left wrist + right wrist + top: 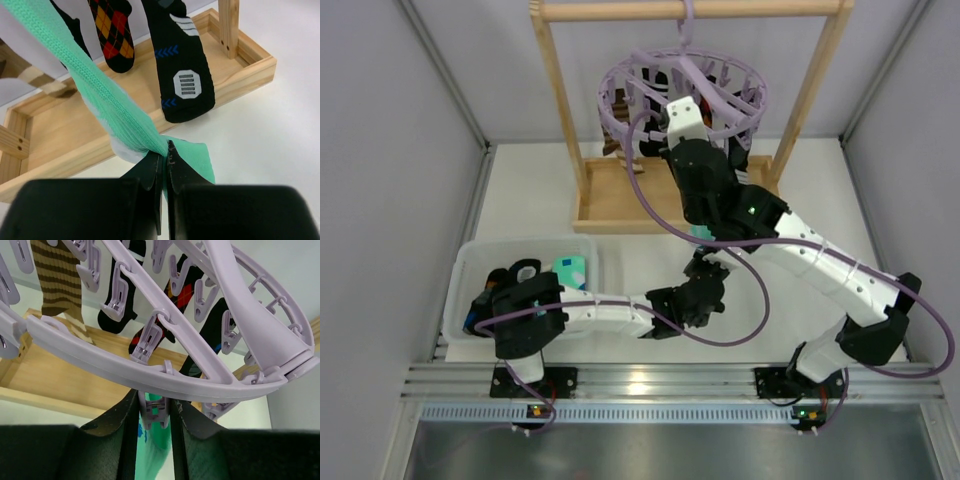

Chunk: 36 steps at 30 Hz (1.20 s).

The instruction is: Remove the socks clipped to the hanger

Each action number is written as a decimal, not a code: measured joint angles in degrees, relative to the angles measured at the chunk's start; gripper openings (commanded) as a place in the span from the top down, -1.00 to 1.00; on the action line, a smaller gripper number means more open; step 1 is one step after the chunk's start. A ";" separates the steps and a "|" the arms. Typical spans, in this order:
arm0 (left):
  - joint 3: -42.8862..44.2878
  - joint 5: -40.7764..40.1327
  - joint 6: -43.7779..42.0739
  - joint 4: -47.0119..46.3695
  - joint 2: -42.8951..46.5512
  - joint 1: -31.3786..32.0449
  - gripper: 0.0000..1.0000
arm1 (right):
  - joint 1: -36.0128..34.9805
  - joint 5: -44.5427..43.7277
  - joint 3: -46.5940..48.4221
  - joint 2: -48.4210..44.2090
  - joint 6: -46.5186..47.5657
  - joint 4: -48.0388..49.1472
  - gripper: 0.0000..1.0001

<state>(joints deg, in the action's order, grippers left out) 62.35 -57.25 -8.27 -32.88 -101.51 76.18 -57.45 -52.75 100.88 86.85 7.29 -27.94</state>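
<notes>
The lilac hanger (pixel 620 82) hangs by its hook from the wooden rail, with several socks clipped under it. My left gripper (pixel 165 150) is shut on the lower end of a mint-green sock (pixel 100 95), which stretches taut up and left towards the hanger. My right gripper (pixel 154 401) is up under the hanger ring (pixel 150 375), its two fingers pressed on either side of the clip peg (pixel 155 410) that holds the green sock (pixel 160 450). Beside it hang a red/yellow diamond sock (pixel 112 30), a black sock with grey and blue marks (pixel 182 65) and a brown-striped sock (pixel 55 275).
The wooden frame's base tray (pixel 620 208) lies under the hanger, and its posts stand left and right. A clear plastic bin (pixel 470 262) at the front left holds some socks. White walls close in both sides.
</notes>
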 measured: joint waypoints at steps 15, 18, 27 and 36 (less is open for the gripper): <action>-2.14 -3.82 18.03 28.15 21.00 -1.60 1.00 | 0.00 5.18 -6.82 -6.71 -3.54 0.76 -0.40; -3.50 -4.04 23.52 35.58 27.10 -2.56 1.00 | 0.02 7.19 -9.01 -10.14 -4.68 0.66 -0.41; -9.42 -5.20 31.08 49.72 39.39 -2.93 1.00 | 0.13 10.84 -11.26 -17.64 -7.50 1.31 -0.44; -3.06 -3.85 35.30 64.11 47.06 -22.97 1.00 | 0.17 12.55 -16.90 -20.06 -9.29 1.44 -0.45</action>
<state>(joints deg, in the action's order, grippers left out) 59.29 -61.10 27.03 31.22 -54.46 53.21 -57.28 -40.21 83.99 66.78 -2.00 -26.50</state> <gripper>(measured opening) 0.024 0.726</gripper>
